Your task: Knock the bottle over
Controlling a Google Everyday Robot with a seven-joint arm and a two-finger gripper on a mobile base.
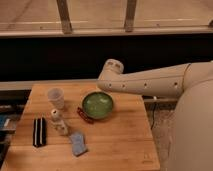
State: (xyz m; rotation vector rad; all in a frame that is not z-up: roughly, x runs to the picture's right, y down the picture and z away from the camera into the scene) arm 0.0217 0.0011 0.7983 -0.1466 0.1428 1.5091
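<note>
Wooden desk [115, 145] filling lower left. Arm [155, 82] stretched in from right, gripper [111, 74] at centre above green bowl [98, 105], grip state impossible to tell; probably staged for a sideways sweep. Bottle [58, 121] upright at left, below cup [56, 96].

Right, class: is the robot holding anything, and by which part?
Cannot be told: the gripper is not in view; only the arm shows, beyond the bowl. The bottle stands untouched.
</note>
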